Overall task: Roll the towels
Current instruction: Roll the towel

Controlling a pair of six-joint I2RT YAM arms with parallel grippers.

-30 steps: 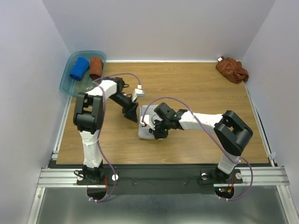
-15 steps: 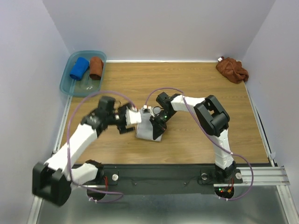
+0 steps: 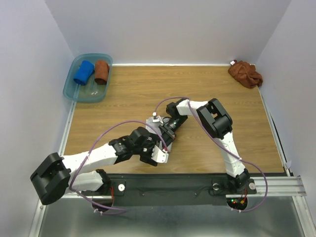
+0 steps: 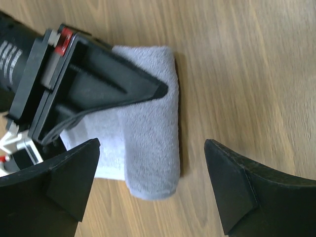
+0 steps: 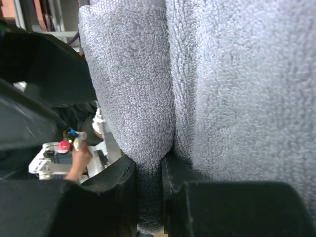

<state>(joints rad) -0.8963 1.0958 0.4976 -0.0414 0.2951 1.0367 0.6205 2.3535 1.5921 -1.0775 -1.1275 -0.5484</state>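
1. Wood-grain counter (image 3: 207, 94) inside pale walls, with both arms bent in toward its near middle.
2. At the back left stands a blue tub (image 3: 69, 85) holding two finished rolls, a blue roll (image 3: 83, 72) and a brown roll (image 3: 101, 71), side by side.
3. The grey towel (image 4: 148, 133) lies near the counter's middle front, folded or partly rolled into a thick bundle; from above it is mostly hidden under the two wrists.
4. The right jaws (image 5: 148, 182) are nearly closed, pinching a fold of the grey towel between them; terry cloth fills that wrist view.
5. The left jaws (image 4: 153, 182) stand wide apart, straddling the near end of the bundle without touching it, so that arm holds nothing.
6. A rust towel (image 3: 245, 73) sits crumpled in the back right corner, well apart from both arms and not yet handled.
7. My reading: two rolls are done and stowed, the grey one is mid-roll and looks loose at one end, and the rust one remains entirely to do.
8. What is left, I'd judge, is tightening and finishing the grey roll, then flattening and rolling the rust towel.
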